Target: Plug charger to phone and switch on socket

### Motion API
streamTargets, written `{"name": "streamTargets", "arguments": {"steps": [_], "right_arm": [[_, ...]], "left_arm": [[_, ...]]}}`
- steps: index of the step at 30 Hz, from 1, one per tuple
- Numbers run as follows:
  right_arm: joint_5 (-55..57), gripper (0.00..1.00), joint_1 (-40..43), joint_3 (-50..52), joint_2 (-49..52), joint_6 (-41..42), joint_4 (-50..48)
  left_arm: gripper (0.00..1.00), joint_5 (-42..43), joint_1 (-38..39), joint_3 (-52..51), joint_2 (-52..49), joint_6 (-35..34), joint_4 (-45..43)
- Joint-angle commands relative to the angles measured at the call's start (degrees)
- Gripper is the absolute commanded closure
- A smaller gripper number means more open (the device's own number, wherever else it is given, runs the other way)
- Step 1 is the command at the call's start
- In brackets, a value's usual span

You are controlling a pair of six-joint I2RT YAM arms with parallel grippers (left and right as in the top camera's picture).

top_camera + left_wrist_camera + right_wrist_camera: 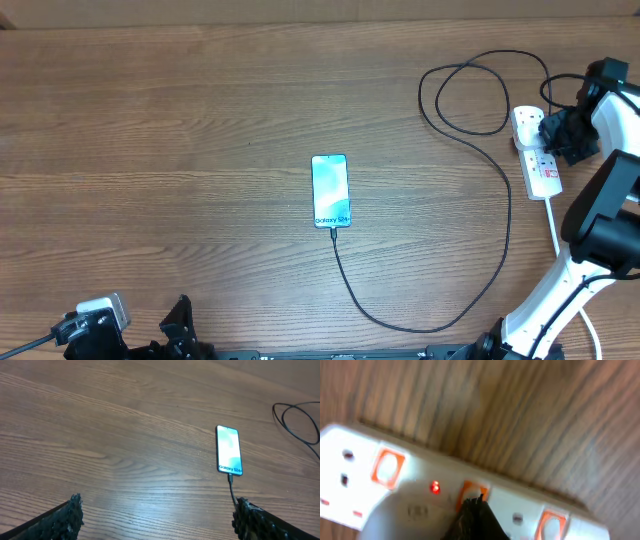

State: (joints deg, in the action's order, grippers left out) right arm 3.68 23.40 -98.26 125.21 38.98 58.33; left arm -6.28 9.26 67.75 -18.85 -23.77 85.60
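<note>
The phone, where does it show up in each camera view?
Overhead: the phone lies at the picture's centre.
Left wrist: the phone sits right of centre, upper half.
Right wrist: not in it.
Shared landmark: the charger entering the phone's bottom edge, overhead and left wrist.

1. You see a brown wooden table (150,120) filling every view, its grain running left to right from overhead.
2. Along the overhead view's top edge, a paler strip (300,6) borders it.
3. Soft light leaves a faint sheen (145,502) on the wood in the left wrist view.
</note>
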Motion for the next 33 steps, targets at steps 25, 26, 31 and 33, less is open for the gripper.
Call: {"name": "streamTargets", "arguments": {"steps": [25,26,31,33], "right_arm": [[-22.6,0.96,3.3,-12.5,-43.6,7.5,3.8],[-24.3,0.96,3.3,-12.5,-45.8,7.5,0.9],[-34.6,0.96,3.2,-16.9,-52.8,7.5,-7.3],[-38.0,0.96,3.0,-19.6,-52.5,7.7,-7.6]], "left_arm": [[0.01,-0.7,-6.8,-0.1,14.5,-0.2,-0.1],[0.01,-0.7,-6.8,-0.1,14.9,-0.2,-0.1],[0.0,-0.7,-6.8,-0.1,16.3,-0.2,-0.1],[0.0,-0.7,-6.8,-0.1,16.8,-0.2,-0.1]]}}
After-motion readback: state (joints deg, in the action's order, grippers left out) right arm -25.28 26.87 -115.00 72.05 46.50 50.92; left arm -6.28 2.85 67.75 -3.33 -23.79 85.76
